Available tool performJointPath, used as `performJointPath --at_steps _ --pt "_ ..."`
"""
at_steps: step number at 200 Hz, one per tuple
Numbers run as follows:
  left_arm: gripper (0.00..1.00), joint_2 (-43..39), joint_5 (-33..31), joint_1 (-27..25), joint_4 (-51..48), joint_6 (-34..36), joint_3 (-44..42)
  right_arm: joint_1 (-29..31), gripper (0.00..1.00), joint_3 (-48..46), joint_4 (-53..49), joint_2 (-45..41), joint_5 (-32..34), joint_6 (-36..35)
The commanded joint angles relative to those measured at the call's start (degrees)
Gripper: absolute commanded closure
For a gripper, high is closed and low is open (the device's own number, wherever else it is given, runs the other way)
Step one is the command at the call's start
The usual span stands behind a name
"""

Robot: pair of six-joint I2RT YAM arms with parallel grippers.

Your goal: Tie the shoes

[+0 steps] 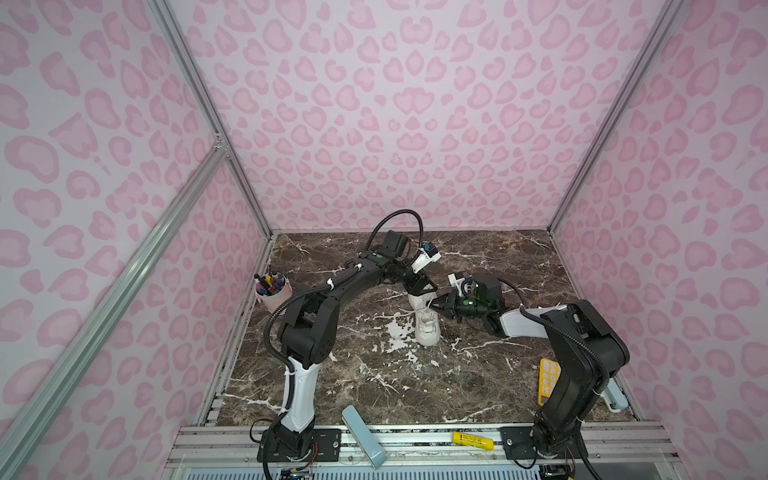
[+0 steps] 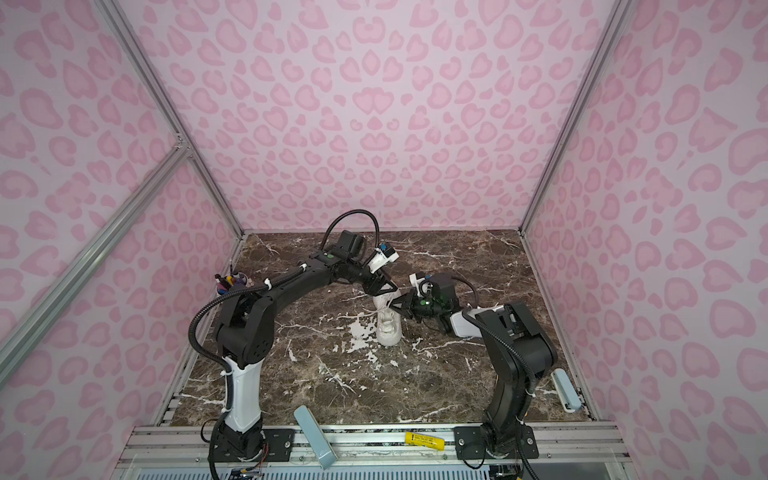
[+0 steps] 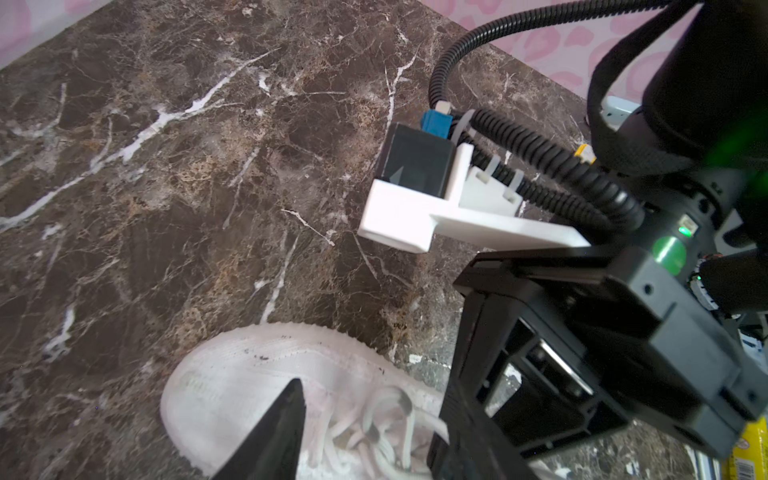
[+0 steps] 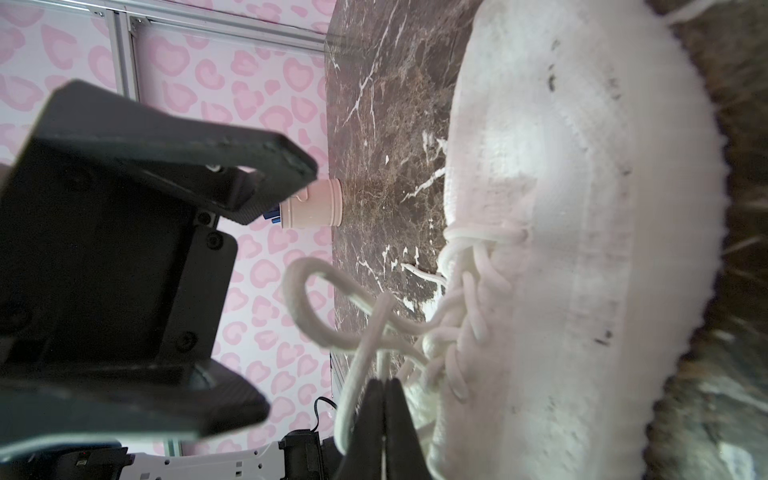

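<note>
The white shoe (image 1: 427, 328) (image 2: 390, 330) stands on the marble table, toe toward the back. Its toe shows at the bottom of the left wrist view (image 3: 249, 374) and its side fills the right wrist view (image 4: 561, 249). My right gripper (image 4: 384, 390) (image 1: 434, 305) is shut on a white lace (image 4: 368, 345) beside the eyelets. A lace loop (image 4: 297, 286) stands up free, just off the open jaws of my left gripper (image 4: 253, 282) (image 1: 424, 287). That left gripper (image 3: 365, 428) hangs over the laced middle of the shoe with nothing between its fingers.
A pink cup of pens (image 1: 272, 293) (image 4: 311, 203) stands at the table's left edge. A yellow keypad (image 1: 548, 380) lies at the right, behind the right arm. A pale blue bar (image 1: 363, 436) and a yellow tube (image 1: 471, 440) lie on the front rail.
</note>
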Motion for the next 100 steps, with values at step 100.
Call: performJointPath --at_steps 100 --pt "0.41 2.5 3.6 -0.7 5.2 -4.1 -0.7 0.1 1.00 0.3 -0.2 -0.2 -0.8 -1.0"
